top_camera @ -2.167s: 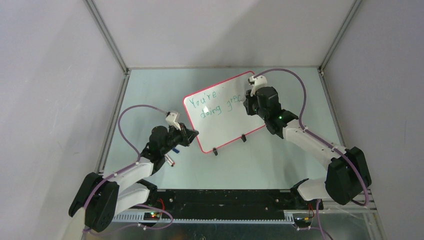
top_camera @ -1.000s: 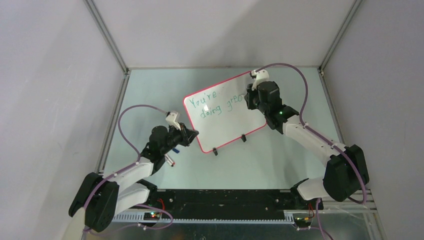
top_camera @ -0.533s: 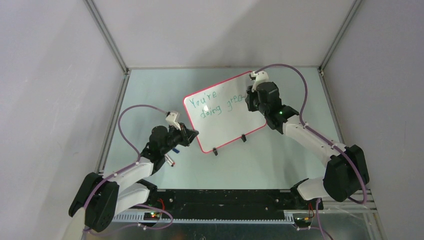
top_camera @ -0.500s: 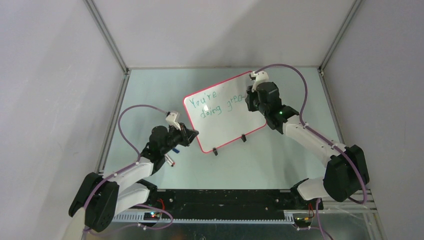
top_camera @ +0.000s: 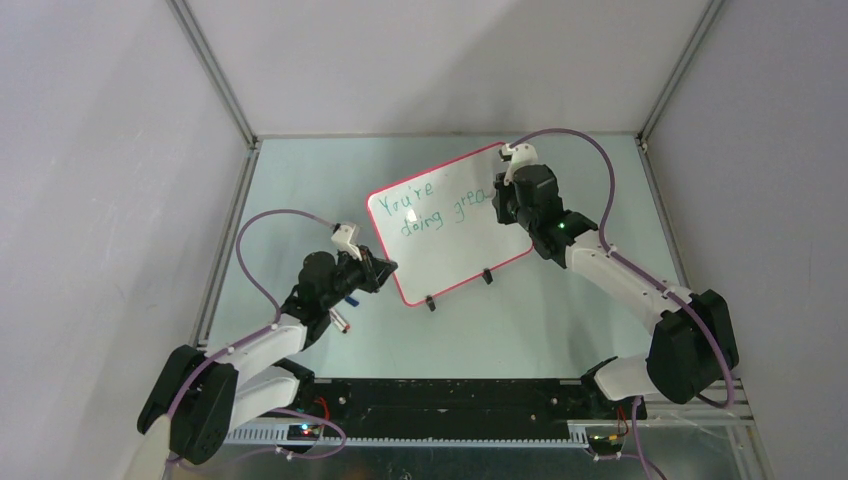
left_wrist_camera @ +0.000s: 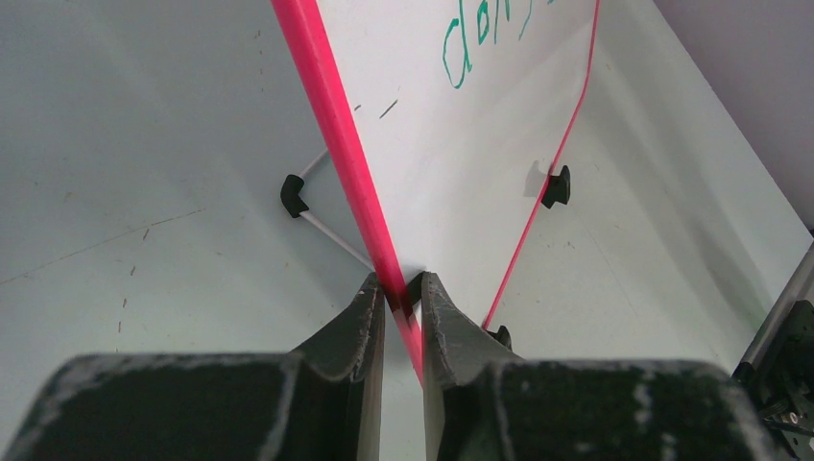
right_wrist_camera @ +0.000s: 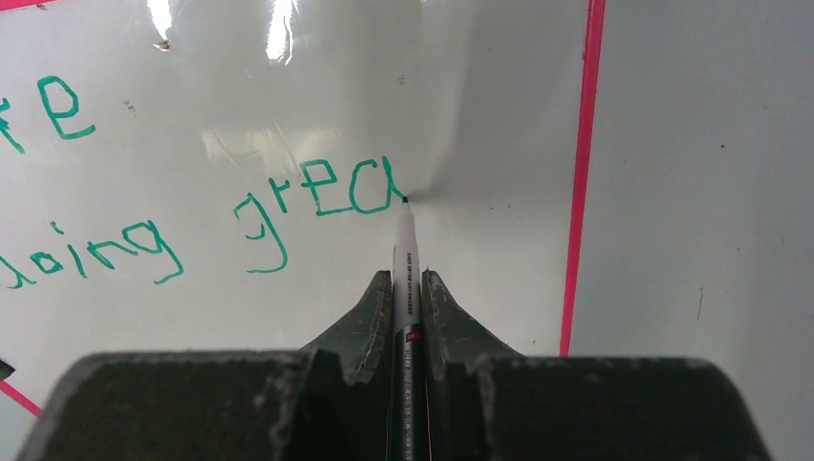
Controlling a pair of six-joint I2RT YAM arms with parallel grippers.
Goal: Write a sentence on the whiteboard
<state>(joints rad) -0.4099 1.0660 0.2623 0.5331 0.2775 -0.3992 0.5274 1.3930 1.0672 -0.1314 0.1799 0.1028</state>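
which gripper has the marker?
The right gripper: its jaws are shut on the marker, tip at the last green letter. The left gripper pinches the whiteboard rim instead.

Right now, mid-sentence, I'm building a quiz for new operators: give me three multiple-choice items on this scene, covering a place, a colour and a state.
1. Where is the tip of the thin white marker? A) beside the last written letter B) on the red border C) clear of the board
2. What colour is the writing on the glossy white, red-rimmed whiteboard? A) black B) green C) red
3. What is the left gripper doing? A) hanging open B) holding a pen C) clamping the whiteboard's edge
Key: 1A, tip rests right after "grea"; 2B, letters are green; 3C, its fingers pinch the rim.
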